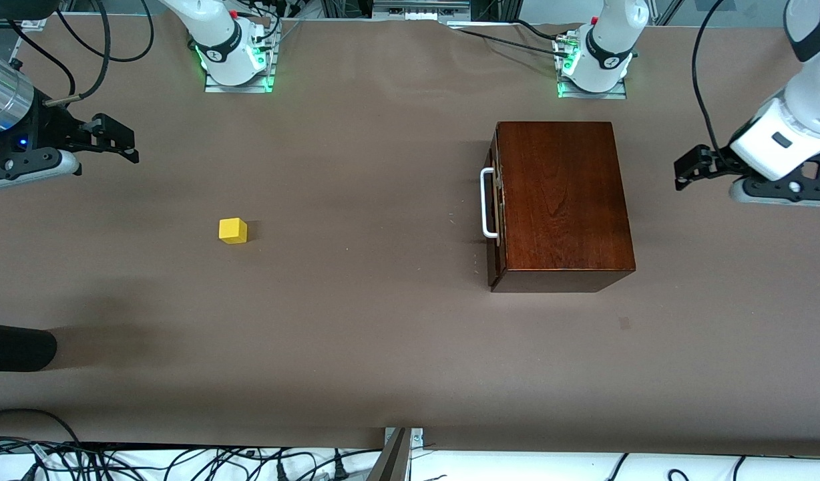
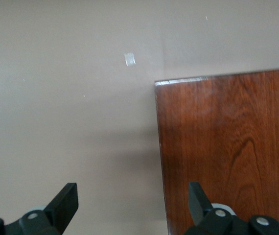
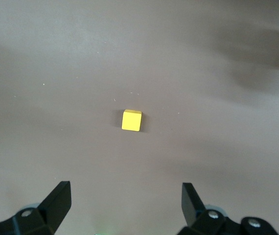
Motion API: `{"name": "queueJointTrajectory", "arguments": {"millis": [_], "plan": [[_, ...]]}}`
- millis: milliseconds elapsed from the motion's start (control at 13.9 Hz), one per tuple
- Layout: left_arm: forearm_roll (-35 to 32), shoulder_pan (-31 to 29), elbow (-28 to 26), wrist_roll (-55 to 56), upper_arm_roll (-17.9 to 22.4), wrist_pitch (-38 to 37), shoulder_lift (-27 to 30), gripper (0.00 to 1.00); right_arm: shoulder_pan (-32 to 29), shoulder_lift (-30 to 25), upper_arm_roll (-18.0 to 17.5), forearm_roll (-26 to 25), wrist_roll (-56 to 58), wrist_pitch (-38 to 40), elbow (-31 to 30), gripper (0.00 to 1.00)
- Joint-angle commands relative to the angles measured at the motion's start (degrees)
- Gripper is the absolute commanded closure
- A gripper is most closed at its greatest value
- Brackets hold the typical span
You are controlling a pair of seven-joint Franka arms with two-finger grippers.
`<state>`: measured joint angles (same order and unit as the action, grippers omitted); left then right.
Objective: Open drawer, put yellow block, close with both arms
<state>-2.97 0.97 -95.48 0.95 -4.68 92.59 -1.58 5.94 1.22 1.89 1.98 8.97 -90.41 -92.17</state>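
Observation:
The dark mahogany box (image 1: 563, 200) stands toward the left arm's end of the table. Its drawer is shut, and the white loop handle (image 1: 488, 204) faces the table's middle. The yellow block (image 1: 233, 230) sits alone on the brown table toward the right arm's end; it also shows in the right wrist view (image 3: 131, 120). My right gripper (image 1: 124, 143) is open and empty in the air near the table's end, and the block lies ahead of its fingers (image 3: 125, 200). My left gripper (image 1: 685, 170) is open and empty beside the box's back, over the box's edge (image 2: 129, 200).
A dark rounded object (image 1: 16, 347) pokes in over the table at the right arm's end, nearer the front camera. Cables (image 1: 183, 461) lie along the near table edge. A small mark (image 1: 624, 323) is on the table nearer the camera than the box.

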Motion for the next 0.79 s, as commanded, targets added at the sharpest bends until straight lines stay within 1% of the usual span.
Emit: {"name": "queueJointTrajectory", "arguments": {"millis": [0,144,359,431,503,575,719], "plan": [[1.47,2.19,1.88,0.55,0.2,-3.12,-2.36,0.0,-0.75,0.27,-0.48,-0.31,0.35,0.58,0.68,0.0],[1.73,2.98,1.71,0.19,-0.15,-5.13,-3.59,0.0,-0.75,0.27,-0.48,-0.31,0.35,0.23,0.68,0.0],[5.06,7.01,2.23,1.16,-3.3,-4.62,-7.72,0.0,-0.75,0.27,-0.48,-0.31,0.35,0.23,0.68,0.0],[5.16,9.03,3.89,1.25,-4.18,-3.74,-9.39,0.0,-0.75,0.18,-0.48,-0.31,0.35,0.23,0.68,0.0],[4.73,11.49,7.12,1.68,-4.37,-3.21,-12.1,0.0,-0.66,0.18,-0.48,-0.31,0.35,0.32,0.68,0.0],[4.55,15.08,9.33,3.6,-4.28,-3.21,-14.04,0.0,-0.66,0.27,-0.48,-0.31,0.35,0.23,0.68,0.0],[4.72,19.75,10.4,11.31,-4.37,-2.86,-16.42,0.0,-0.75,0.18,-0.48,-0.31,0.35,0.32,0.68,0.0]]}}
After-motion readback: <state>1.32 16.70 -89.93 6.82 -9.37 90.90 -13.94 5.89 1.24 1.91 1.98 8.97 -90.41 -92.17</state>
